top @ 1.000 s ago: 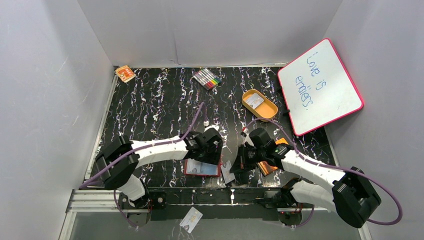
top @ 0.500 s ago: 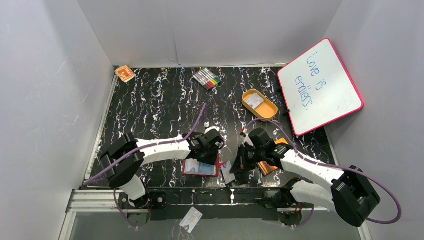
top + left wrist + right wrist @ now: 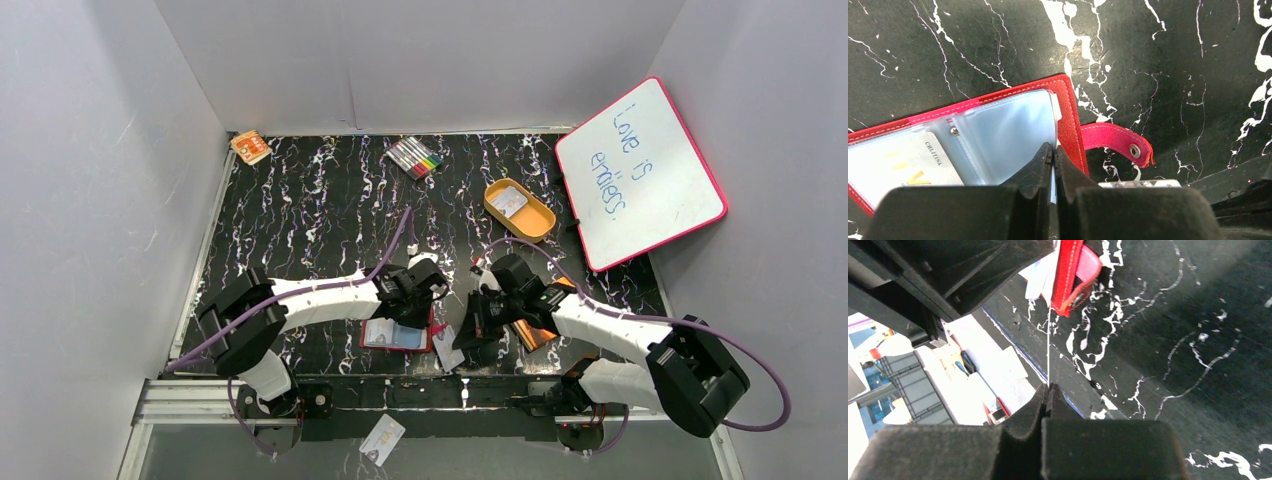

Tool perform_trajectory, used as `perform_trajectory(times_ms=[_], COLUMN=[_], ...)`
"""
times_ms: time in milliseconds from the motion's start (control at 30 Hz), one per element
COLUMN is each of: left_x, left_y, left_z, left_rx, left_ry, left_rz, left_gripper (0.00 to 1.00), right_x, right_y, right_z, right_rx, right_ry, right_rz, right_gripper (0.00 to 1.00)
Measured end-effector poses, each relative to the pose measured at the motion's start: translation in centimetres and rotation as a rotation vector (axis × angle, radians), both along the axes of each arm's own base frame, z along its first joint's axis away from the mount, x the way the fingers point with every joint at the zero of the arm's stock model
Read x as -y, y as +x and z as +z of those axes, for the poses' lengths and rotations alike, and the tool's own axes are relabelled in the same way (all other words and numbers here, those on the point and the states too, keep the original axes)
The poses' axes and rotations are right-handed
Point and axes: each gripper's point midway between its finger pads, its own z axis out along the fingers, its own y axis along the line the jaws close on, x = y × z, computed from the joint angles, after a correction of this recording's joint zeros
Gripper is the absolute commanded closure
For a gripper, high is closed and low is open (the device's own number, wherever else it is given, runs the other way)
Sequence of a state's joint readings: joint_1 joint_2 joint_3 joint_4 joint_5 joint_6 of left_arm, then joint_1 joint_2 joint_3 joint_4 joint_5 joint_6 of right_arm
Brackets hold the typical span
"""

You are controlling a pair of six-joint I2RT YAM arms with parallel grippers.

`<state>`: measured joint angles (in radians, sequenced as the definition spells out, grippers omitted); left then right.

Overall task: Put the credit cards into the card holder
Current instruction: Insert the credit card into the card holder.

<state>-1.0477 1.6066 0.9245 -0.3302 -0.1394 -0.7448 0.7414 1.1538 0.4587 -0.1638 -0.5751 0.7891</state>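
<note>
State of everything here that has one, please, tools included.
card holder: open, lying flat, snap tab unfastened
left tool: shut on the card holder's clear pocket edge
right tool: shut on a credit card, edge-on near the holder
second credit card: tucked in a clear pocket
orange tray: holds a white card
</note>
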Motion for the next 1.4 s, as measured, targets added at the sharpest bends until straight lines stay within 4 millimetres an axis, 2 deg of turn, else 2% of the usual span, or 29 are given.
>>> perform_trajectory(times_ms=[167,433,567,733,867,967,1067,1267,1400], left_x=[0.0,0.4,0.5,0.6,0.3,0.3,0.0,-0.5,-0.7], left_y=[0.0,0.4,0.5,0.5,0.2,0.1,0.1,0.4,0.5], left_z=[0.5,3.5,4.4,4.5,4.1,4.1,4.5,6.2,5.9], left_rx=[0.005,0.051,0.065,0.065,0.053,0.053,0.062,0.107,0.116], left_ry=[-0.01,-0.089,-0.117,-0.127,-0.12,-0.121,-0.128,-0.153,-0.134], left_rz=[0.007,0.029,0.042,0.043,0.039,0.043,0.052,0.057,0.037], left_gripper=[1.0,1.0,1.0,1.0,0.64,0.48,0.42,0.38,0.37], right_x=[-1.0,-2.0,-2.3,-2.7,-2.9,-3.0,-3.0,-3.3,-3.7], right_y=[-0.1,0.4,0.7,1.3,1.8,2.1,2.2,2.5,2.8], right_z=[0.6,0.9,0.6,-0.1,-0.6,-1.0,-1.6,-2.1,-1.8], right_rx=[0.0,0.001,-0.005,-0.016,-0.012,-0.005,-0.01,-0.008,0.012], right_ry=[0.041,0.081,0.083,0.072,0.065,0.056,0.045,0.047,0.069], right_rz=[0.034,0.028,0.02,-0.005,-0.02,-0.028,-0.032,-0.033,-0.031], right_gripper=[1.0,1.0,1.0,1.0,1.0,1.0,1.0,1.0,1.0])
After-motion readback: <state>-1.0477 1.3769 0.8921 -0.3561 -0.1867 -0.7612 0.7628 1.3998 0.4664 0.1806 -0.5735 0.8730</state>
